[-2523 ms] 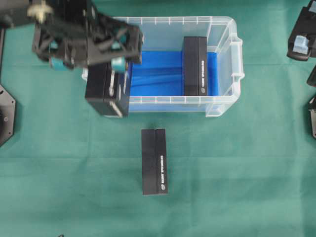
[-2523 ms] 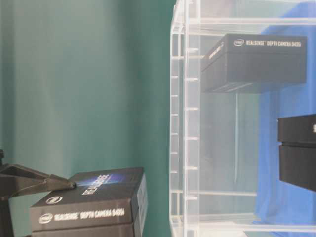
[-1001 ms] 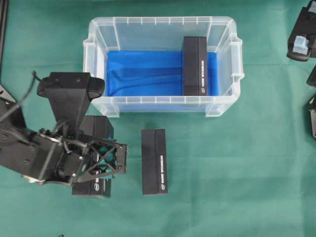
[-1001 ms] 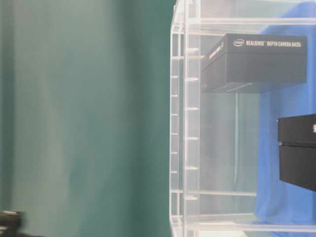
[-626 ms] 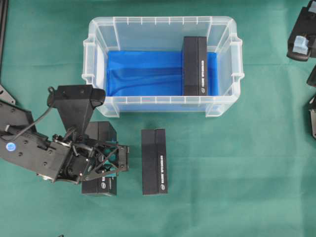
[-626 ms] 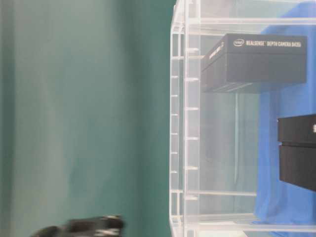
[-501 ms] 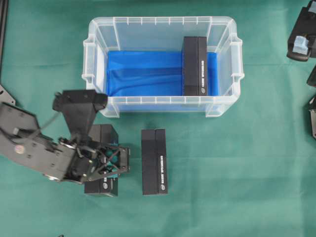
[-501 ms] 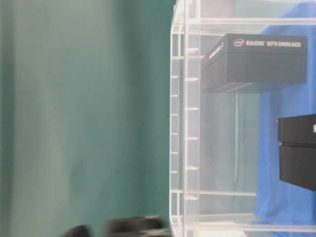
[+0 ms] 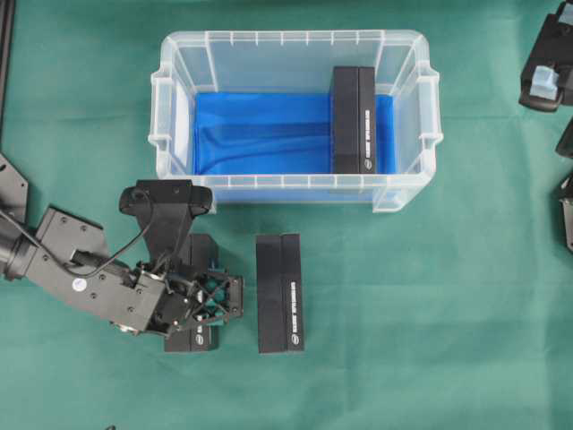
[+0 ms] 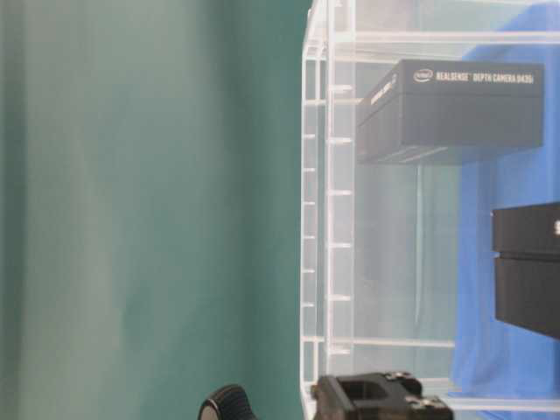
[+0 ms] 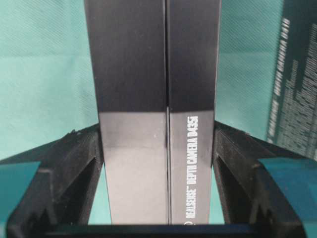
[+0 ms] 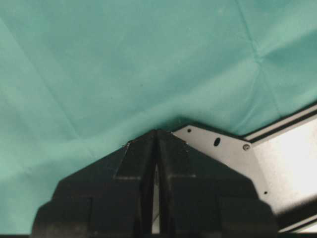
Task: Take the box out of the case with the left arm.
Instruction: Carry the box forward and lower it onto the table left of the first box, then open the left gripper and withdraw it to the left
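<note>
Left gripper [image 9: 204,305] lowered box [image 11: 156,114] beside second box [image 9: 279,293]; wrist view shows fingers clamped on it.

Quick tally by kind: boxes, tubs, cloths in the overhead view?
Black boxes: 3, one in the case, one lying free on the table, one between the left gripper's fingers.
Clear plastic case: 1.
Blue cloth: 1.
Total: 5.

Even, bright lighting; soft shadows; slightly blurry table-level view.
</note>
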{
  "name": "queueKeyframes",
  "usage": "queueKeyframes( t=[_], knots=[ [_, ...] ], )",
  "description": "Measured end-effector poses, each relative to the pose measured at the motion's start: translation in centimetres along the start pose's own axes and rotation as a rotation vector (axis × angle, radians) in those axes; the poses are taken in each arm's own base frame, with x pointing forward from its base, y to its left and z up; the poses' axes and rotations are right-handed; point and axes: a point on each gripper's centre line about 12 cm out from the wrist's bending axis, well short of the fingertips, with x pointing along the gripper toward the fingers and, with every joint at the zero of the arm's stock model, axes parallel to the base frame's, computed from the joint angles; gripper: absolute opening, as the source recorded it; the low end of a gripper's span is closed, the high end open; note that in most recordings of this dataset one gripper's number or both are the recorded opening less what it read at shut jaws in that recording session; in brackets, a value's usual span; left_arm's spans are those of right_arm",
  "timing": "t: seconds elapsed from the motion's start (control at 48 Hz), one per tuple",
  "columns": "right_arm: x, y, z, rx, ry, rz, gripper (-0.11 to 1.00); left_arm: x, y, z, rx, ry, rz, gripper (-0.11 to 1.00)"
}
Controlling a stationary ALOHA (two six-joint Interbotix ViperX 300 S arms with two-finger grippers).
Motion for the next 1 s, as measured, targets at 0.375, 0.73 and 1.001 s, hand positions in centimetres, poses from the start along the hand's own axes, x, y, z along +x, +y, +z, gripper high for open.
queueKeyframes(
  t=[0.375,0.73,1.001],
  knots=[
    [0.0,0.0,0.0,0.0,0.0,0.0,0.0,0.0,-0.5,-0.2,0.003,0.024,-0.053,0.81],
    [0.0,0.0,0.0,0.002,-0.001,0.001,0.0,0.0,-0.7,-0.4,0.031,0.038,-0.072,0.97],
    [0.0,0.0,0.0,0.003,-0.003,0.002,0.0,-2.8,-0.8,-0.2,0.016,0.073,-0.127,0.95]
  ],
)
